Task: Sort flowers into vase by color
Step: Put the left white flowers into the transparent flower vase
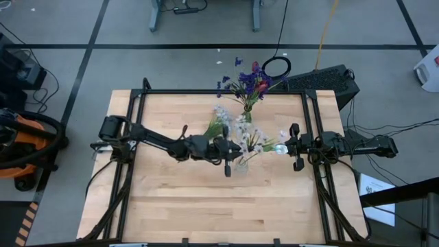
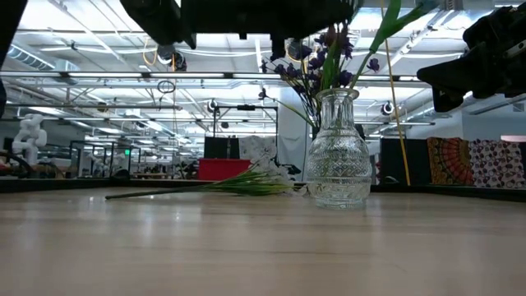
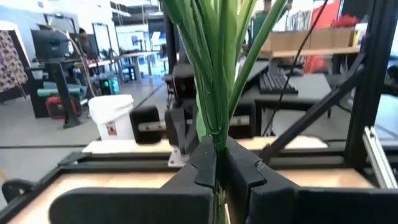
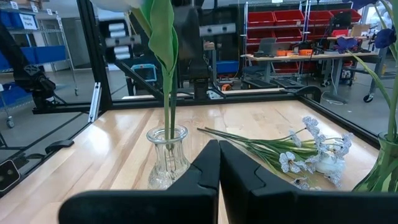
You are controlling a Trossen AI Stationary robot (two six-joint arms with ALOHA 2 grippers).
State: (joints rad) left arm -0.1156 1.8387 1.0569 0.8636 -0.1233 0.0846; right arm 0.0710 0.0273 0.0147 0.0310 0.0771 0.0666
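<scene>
The left hand [image 3: 217, 177] was clenched tight on a bunch of thin green stems [image 3: 214, 74]. It held them straight over the small glass vase [image 4: 168, 155] in the middle of the desk [image 1: 178, 206]. In the right wrist view one stem with a long leaf already reached down into that vase. The right hand [image 4: 219, 171] was shut and held nothing. It waited just beside the vase, on the right side of the desk.

Some of the job looked done. The purple-blue flowers [image 1: 250, 79] and a dark red bud [image 1: 261, 87] already stood in another vase at the far edge of the desk. The white blossom sprays [image 4: 317, 152] lay flat on the desk near the small vase, so they were not sorted yet.

The lying sprays and the waiting right hand were both close to the vase and could get bumped.
</scene>
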